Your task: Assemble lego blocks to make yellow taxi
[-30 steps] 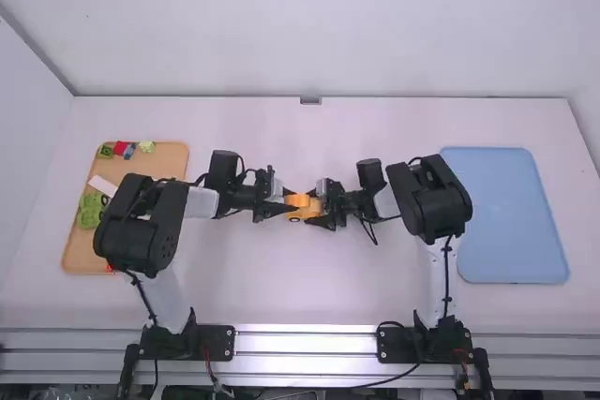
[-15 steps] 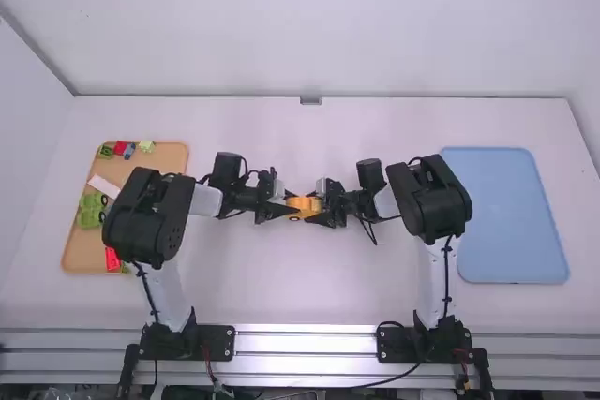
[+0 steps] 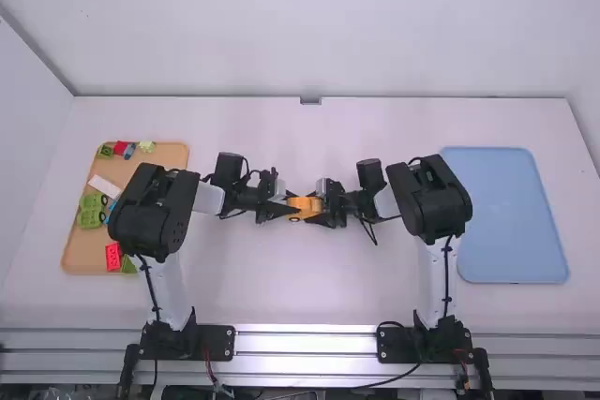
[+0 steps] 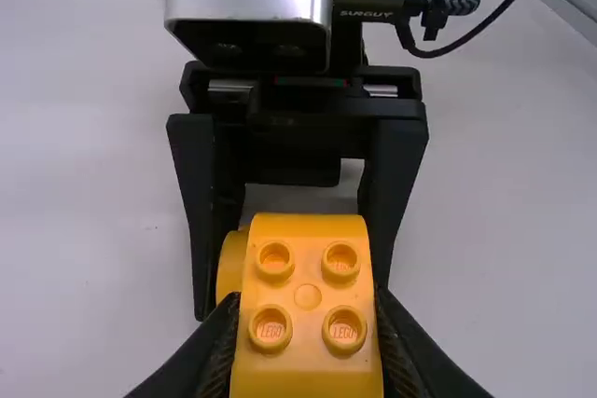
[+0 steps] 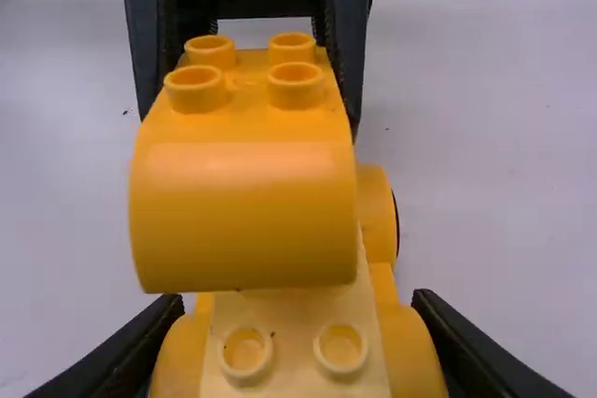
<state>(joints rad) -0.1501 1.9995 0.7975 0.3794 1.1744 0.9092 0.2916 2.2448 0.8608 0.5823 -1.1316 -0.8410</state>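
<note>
**One curved yellow block point(image 4: 308, 379) clamped above one yellow base point(image 5: 294, 331)**

Two grippers face each other at the base. The left gripper point(image 3: 295, 205) is clamped on the curved block, one finger on each side; the right gripper point(image 3: 322, 207) is clamped likewise on the base. The curved block has four studs on top and overlaps the base, leaving two of the base's studs in sight in the right wrist view. Whether the two pieces are locked together, I cannot tell. One wheel point(image 3: 294, 219) shows on the base's camera-facing side in the high view.

Well to the left of the base is one tan tray point(image 3: 82, 255). On it, farther from the camera than the base, are four small blocks point(image 3: 120, 147) and one white block point(image 3: 103, 186); about level with the base, a green cluster point(image 3: 90, 213), its count unclear; nearer, one red brick point(image 3: 113, 257) and one green brick point(image 3: 128, 265).

Well to the base's right is one blue tray point(image 3: 504, 217).
</note>
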